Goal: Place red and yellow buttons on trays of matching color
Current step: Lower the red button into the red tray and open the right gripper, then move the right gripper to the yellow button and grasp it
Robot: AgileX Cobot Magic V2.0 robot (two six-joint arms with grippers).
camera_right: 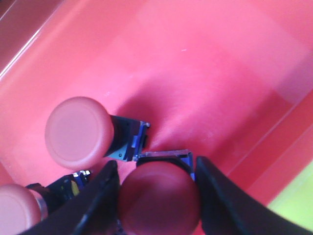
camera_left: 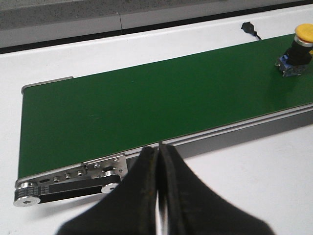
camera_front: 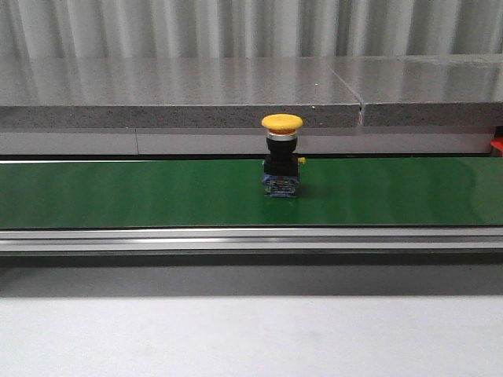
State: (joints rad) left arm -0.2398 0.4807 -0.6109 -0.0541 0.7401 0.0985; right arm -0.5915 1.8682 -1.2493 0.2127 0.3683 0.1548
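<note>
Closest to you in the right wrist view, your right gripper point(camera_right: 157, 198) has its jaws clamped around a red button point(camera_right: 159, 198) just above the red tray point(camera_right: 220, 63), with two more red buttons point(camera_right: 78, 132) lying beside it on that tray. Your left gripper point(camera_left: 159, 161) is pressed fully closed on nothing, hovering near the end of the green conveyor belt point(camera_front: 141, 192). Farther along that belt, a yellow button point(camera_front: 281, 155) stands upright, well apart from both grippers.

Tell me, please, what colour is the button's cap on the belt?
Yellow cap, clearest in the front view.
</note>
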